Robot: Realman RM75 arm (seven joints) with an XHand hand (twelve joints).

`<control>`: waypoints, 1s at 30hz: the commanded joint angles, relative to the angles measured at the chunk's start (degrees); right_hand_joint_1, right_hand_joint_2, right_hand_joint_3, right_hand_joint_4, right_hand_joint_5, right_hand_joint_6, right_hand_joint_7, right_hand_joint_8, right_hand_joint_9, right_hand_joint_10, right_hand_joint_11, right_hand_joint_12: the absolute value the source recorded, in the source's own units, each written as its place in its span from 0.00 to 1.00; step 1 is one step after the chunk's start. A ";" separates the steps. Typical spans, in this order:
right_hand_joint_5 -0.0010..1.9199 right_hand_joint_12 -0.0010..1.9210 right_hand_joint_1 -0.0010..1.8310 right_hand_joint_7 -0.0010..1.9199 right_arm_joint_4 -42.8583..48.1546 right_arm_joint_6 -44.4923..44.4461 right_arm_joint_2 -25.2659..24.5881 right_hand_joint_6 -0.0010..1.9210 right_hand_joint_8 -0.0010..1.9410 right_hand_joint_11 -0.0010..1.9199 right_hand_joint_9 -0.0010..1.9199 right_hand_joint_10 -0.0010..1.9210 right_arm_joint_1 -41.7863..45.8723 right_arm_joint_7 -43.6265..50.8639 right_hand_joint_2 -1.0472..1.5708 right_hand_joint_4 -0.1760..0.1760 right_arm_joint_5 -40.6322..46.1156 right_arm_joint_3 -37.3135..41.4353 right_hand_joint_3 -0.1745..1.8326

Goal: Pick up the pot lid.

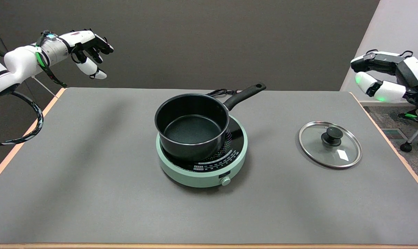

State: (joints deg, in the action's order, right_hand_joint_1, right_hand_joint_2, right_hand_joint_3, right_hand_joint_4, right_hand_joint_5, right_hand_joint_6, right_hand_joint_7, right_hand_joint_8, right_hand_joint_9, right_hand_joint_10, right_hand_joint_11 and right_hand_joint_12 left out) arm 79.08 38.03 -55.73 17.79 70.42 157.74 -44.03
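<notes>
- While I hold the right hand (389, 77) in the air past the table's right edge, its fingers are apart and curved, with nothing between them.
- That hand hangs above and to the right of the pot lid, well apart from it, touching nothing I can see.
- I see the glass pot lid (330, 144) lying flat on the grey table (91, 180), on the right side, with its steel rim down and its black knob (332, 135) pointing up.
- A bright patch of reflected light sits on the glass just in front of the knob.
- Left of the lid, near the table's middle, a black saucepan (192, 126) stands uncovered on a mint-green induction hob (202, 154); its long handle (245, 95) points toward the far right.
- A dark cable (223, 92) lies behind the saucepan at the table's far edge.
- The hob's round dial (225, 181) faces me on its near side.
- At the upper left I see the left hand (88, 48), raised above the table's far left corner.
</notes>
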 commanded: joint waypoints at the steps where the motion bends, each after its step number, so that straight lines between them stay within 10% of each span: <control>1: 0.35 0.48 0.42 0.41 -4.57 -1.10 6.97 0.33 0.16 0.21 0.36 0.26 2.36 0.85 0.68 0.37 -0.72 -3.34 0.48; 30: 0.24 0.31 0.48 0.23 3.49 -11.72 18.62 0.10 0.10 0.12 0.24 0.17 13.87 6.35 0.59 0.50 -31.32 -7.49 0.59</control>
State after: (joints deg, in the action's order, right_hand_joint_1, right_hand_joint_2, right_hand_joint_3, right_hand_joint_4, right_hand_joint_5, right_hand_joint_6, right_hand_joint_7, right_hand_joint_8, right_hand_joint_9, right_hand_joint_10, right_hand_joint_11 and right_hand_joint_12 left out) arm 77.32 34.37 -42.99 24.57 78.75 141.94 -48.93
